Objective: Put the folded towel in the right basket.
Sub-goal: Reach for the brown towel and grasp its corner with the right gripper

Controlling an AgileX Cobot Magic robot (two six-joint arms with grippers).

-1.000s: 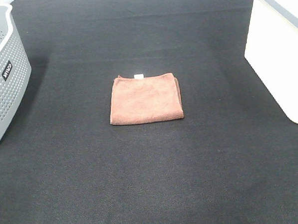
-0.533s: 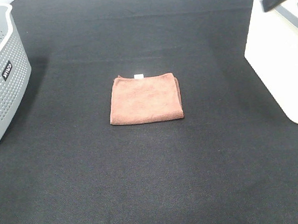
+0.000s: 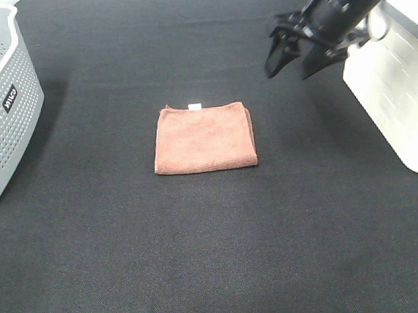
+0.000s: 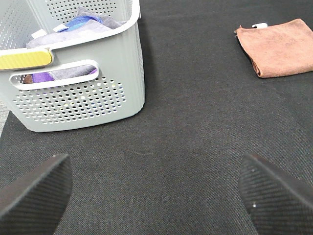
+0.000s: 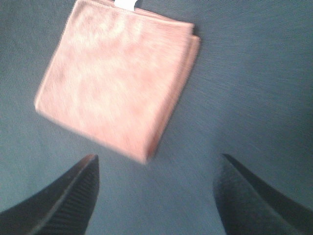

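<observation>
The folded brown towel (image 3: 204,138) lies flat on the black table with a small white tag at its far edge. It also shows in the left wrist view (image 4: 277,46) and the right wrist view (image 5: 117,78). The right basket (image 3: 394,84) is white and stands at the right edge. My right gripper (image 3: 291,59) is open and empty, in the air between that basket and the towel, to the towel's far right. My left gripper (image 4: 156,196) is open and empty near the left basket, out of the exterior view.
A grey perforated basket (image 3: 3,104) stands at the left edge; in the left wrist view it (image 4: 78,83) holds several cloths. The black table mat (image 3: 214,254) spreads around the towel.
My right arm has swung in from the top right corner, past the white basket, toward the towel. The towel has not moved.
</observation>
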